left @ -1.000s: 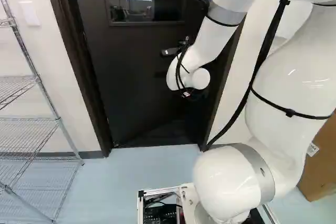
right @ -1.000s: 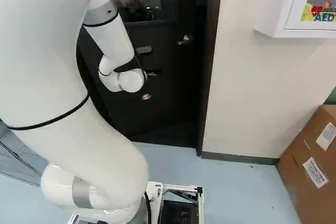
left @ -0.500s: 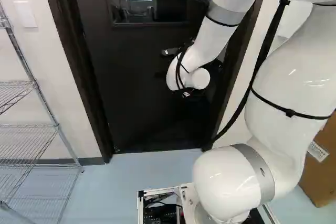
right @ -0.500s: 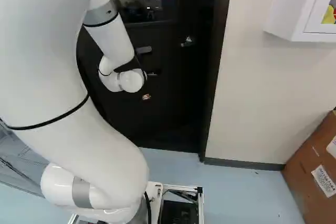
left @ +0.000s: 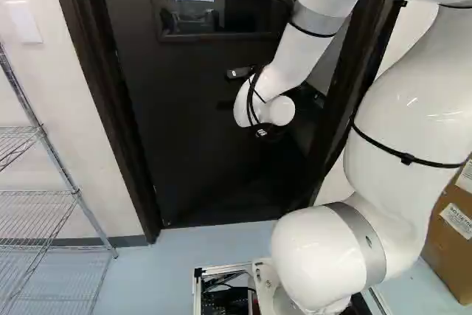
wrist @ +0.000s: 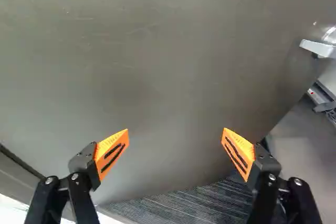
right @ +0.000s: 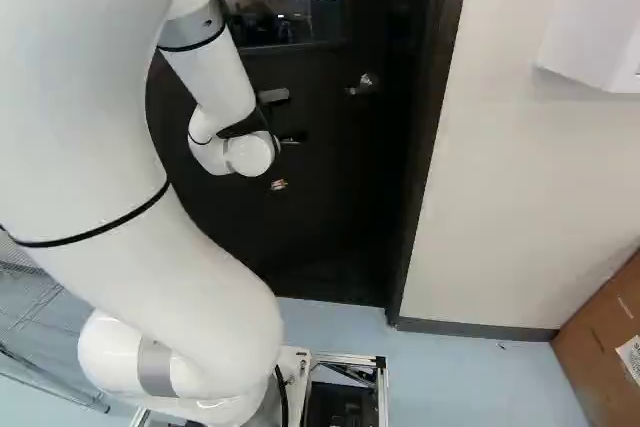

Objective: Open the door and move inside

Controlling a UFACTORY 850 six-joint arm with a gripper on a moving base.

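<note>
Base is moving forward, and the bent arm is pointing its gripper, fingers standing apart, at the door ahead.

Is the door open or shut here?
The door stands partly open: the wrist view shows striped flooring past its lower edge and further space beyond its handle.

The shelf stands left of the door, the box right of it, the arm before it.
</note>
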